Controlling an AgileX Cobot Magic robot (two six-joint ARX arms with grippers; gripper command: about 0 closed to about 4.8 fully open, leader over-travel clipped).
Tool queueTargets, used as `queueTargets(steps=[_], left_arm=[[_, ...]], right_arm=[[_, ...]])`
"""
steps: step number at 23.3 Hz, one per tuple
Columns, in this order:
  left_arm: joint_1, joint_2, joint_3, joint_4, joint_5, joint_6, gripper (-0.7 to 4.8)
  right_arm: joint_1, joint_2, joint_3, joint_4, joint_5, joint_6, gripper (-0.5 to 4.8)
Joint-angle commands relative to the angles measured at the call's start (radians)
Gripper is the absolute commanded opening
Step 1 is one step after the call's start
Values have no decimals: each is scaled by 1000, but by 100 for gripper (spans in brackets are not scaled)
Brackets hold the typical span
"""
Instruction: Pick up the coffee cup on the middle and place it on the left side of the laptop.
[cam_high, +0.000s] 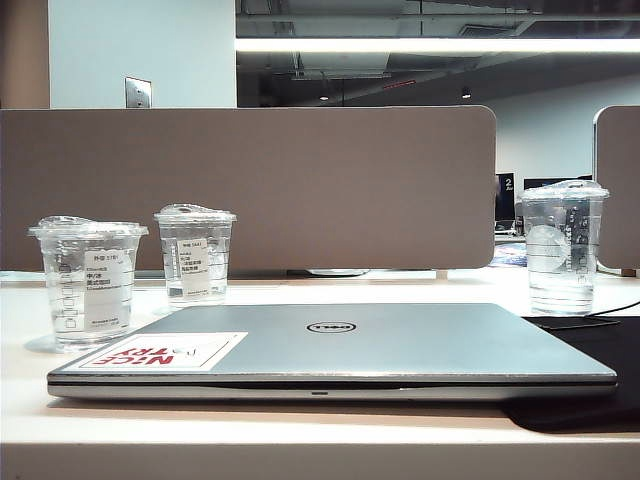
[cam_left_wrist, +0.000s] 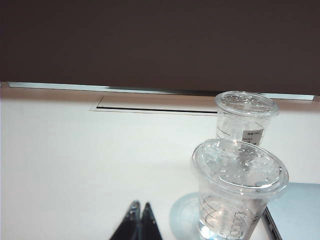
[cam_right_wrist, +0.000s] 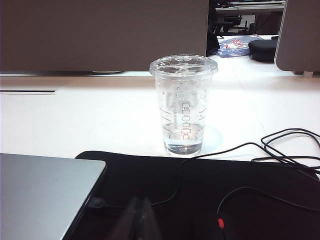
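Left gripper fingers nearly closed, a slight gap between them; the small clear lidded coffee cup stands beyond them, behind its twin. Right gripper seems pinched empty, the closed silver-grey laptop beside it, apparently parked clear.

Closed laptop lies across lower centre of frame, lid logo up, white sticker with red lettering at its near-left corner. Coffee cup stands behind it, centre-left. Twin cup at far left. Taller cup at right. No arm visible.
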Motion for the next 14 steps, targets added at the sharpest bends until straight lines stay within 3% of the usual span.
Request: queueTargets(steps=[1,11,14], left_arm=[[1,0,3,12,1,-2,-5],[1,0,3,12,1,-2,-5],[1,0,3,13,5,-2,-5]], right_arm=[[1,-2,-4,17,1,1,-5],[2,-2,-4,18,2,1,-4],[142,2,-4,7,116,1,-5]])
